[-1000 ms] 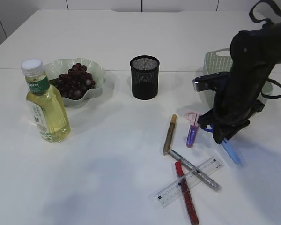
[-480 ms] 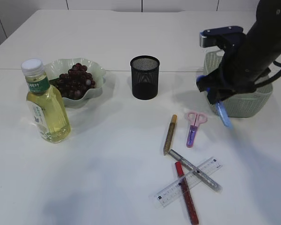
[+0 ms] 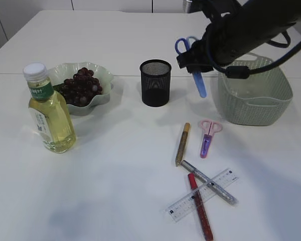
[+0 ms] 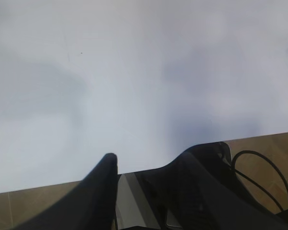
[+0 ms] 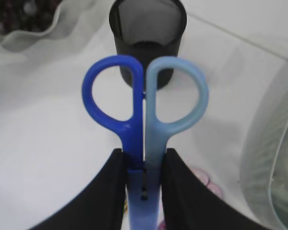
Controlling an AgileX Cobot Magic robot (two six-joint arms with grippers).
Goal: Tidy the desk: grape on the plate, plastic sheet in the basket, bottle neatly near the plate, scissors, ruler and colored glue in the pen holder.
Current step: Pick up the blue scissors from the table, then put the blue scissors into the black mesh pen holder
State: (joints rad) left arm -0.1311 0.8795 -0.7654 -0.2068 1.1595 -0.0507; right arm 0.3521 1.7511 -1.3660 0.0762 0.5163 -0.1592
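Note:
My right gripper is shut on blue scissors, held in the air just right of the black mesh pen holder, blades hanging down. Pink scissors, a clear ruler and gold, silver and red glue pens lie on the table. Grapes fill the pale plate, with the bottle in front of it. I cannot make out the plastic sheet. My left gripper is open over the table edge, holding nothing.
The pale green basket stands right of the pen holder, under my right arm. The ruler lies across the red and silver pens. The left wrist view shows only bare white table, its near edge and floor below.
My right gripper has lifted the blue scissors from low beside the basket and carried them up and left, past the basket, to just right of the pen holder.

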